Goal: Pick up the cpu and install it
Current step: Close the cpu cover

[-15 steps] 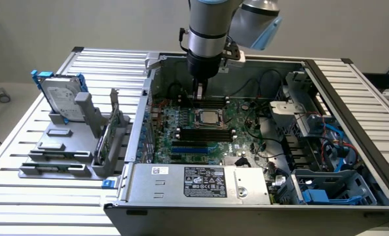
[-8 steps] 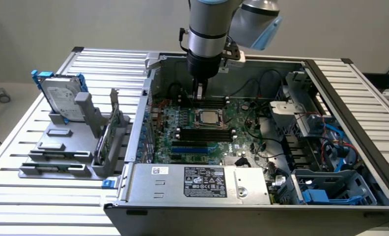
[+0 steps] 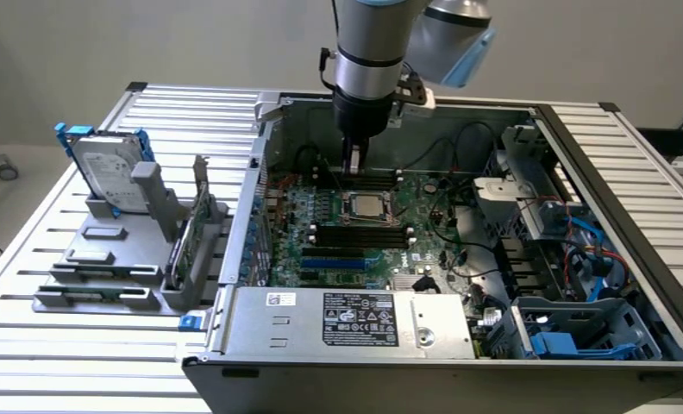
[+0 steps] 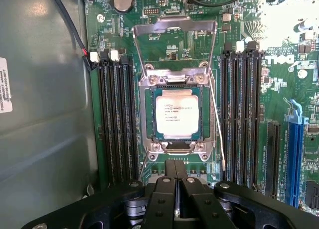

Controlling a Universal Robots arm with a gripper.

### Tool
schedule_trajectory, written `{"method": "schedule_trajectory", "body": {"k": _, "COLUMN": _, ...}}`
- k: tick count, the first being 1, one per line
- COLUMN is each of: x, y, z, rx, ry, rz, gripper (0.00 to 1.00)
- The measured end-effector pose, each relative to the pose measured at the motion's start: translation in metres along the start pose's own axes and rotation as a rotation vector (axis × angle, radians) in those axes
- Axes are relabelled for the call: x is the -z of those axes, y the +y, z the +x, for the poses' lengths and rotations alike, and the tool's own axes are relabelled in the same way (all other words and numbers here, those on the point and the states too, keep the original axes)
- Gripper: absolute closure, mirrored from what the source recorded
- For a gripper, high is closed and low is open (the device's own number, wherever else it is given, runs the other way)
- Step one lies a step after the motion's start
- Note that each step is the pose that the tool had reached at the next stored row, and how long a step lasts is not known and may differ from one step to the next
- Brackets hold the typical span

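Note:
The cpu (image 3: 368, 205) (image 4: 177, 115), a small square chip with a shiny silver top, lies flat inside the socket frame (image 4: 149, 117) on the green motherboard of the open computer case. The socket's hinged metal load plate (image 4: 174, 32) stands folded open beside it, and the thin retaining lever (image 4: 217, 124) is loose along one side. My gripper (image 3: 354, 164) (image 4: 175, 165) hangs a little above the board just off the socket's edge. It is shut, the fingers pressed together with nothing between them, and it is clear of the cpu.
Black memory slots (image 4: 117, 119) (image 4: 241, 114) flank the socket, with a blue card slot (image 4: 294, 149) beyond. The case walls (image 3: 255, 172), power supply (image 3: 359, 319) and cables (image 3: 479, 259) hem the board in. A hard drive in a blue frame (image 3: 106, 172) stands on grey fixtures (image 3: 100, 276) at the exterior view's left.

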State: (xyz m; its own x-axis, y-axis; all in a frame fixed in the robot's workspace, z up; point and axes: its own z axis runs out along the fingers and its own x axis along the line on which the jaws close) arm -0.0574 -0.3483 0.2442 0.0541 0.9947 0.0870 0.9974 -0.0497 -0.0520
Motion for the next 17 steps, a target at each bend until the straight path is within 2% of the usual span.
{"method": "schedule_trajectory", "body": {"k": 5, "x": 0.0103, "y": 0.0201, "z": 0.002, "rx": 0.000, "ry": -0.0001, "rz": 0.0044, "gripper": 0.89}}
{"method": "schedule_trajectory", "body": {"k": 17, "x": 0.0209, "y": 0.0742, "z": 0.005, "rx": 0.000, "ry": -0.0002, "rz": 0.0046, "gripper": 0.89}}
